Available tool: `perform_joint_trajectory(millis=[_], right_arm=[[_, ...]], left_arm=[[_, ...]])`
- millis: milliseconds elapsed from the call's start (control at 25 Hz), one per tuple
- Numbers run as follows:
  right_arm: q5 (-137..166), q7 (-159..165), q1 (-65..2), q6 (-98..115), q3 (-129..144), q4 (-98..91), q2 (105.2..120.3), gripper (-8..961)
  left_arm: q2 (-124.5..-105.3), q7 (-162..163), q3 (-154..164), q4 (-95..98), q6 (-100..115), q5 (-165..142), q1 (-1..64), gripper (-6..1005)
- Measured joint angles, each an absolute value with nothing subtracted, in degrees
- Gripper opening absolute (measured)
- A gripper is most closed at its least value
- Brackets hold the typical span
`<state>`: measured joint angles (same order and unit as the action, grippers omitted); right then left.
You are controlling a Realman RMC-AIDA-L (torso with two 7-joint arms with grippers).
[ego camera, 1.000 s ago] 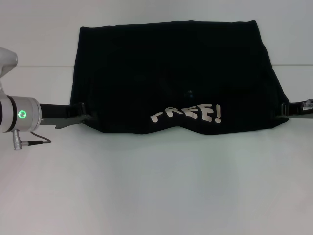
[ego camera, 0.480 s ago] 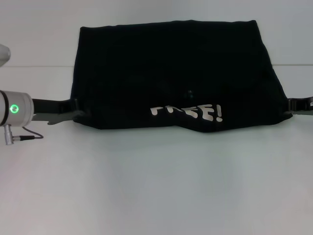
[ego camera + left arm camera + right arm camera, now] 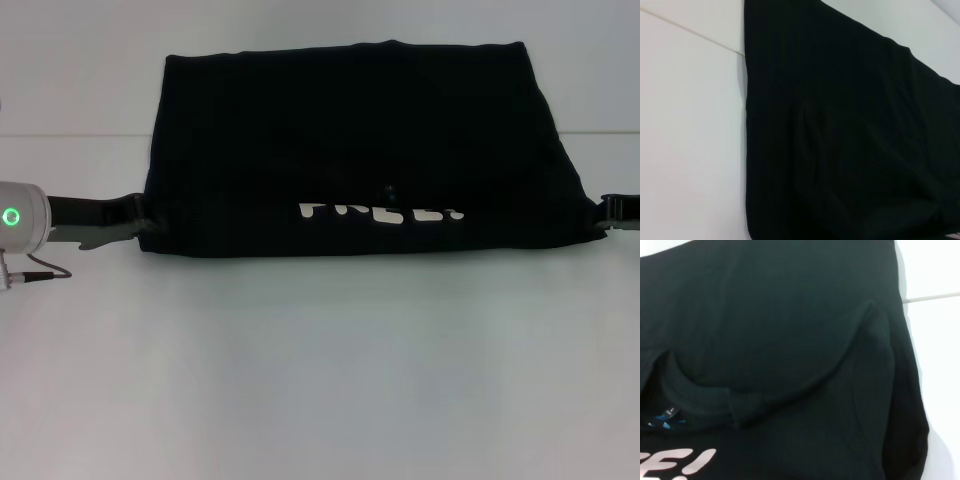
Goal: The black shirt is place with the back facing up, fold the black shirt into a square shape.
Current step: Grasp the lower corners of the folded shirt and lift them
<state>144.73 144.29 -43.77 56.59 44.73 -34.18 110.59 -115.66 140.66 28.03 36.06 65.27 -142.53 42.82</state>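
Black shirt lies folded across upper centre of frame on white surface; strip of white lettering near its lower edge. Left end effector at shirt's lower-left corner, right end effector at lower-right corner, each touching fabric edge; finger opening cannot be told.

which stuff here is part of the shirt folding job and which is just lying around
Part of the job:
- black shirt, partly folded, white lettering at its near edge
- left claw at the shirt's left corner
- right claw at its right corner

Just there:
- white table; nothing else lies on it
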Motion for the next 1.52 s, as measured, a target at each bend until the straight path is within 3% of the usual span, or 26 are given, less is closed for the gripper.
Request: perform_joint_trajectory(millis=[240, 880, 1280, 1520], right_arm=[[145.0, 144.3, -44.1, 59.4, 44.4, -35.1, 110.49, 45], [146.3, 147.7, -39.4, 88.3, 44.5, -43.4, 106.88, 47], [147.6, 144.3, -34.2, 103.2, 44.2, -46.9, 107.25, 48], [147.7, 141.7, -31.8, 108.1, 44.0, -47.6, 107.35, 48]], left_arm=[[-115.5, 140.0, 28.5, 36.7, 69.4, -142.6, 43.2, 35], [-114.23, 136.7, 29.6, 44.8, 100.2, -150.5, 43.3, 35], [-115.05, 134.1, 30.7, 44.9, 110.7, -155.7, 41.5, 35], [-116.71, 134.1, 35.0, 45.4, 116.0, -156.2, 39.3, 35]])
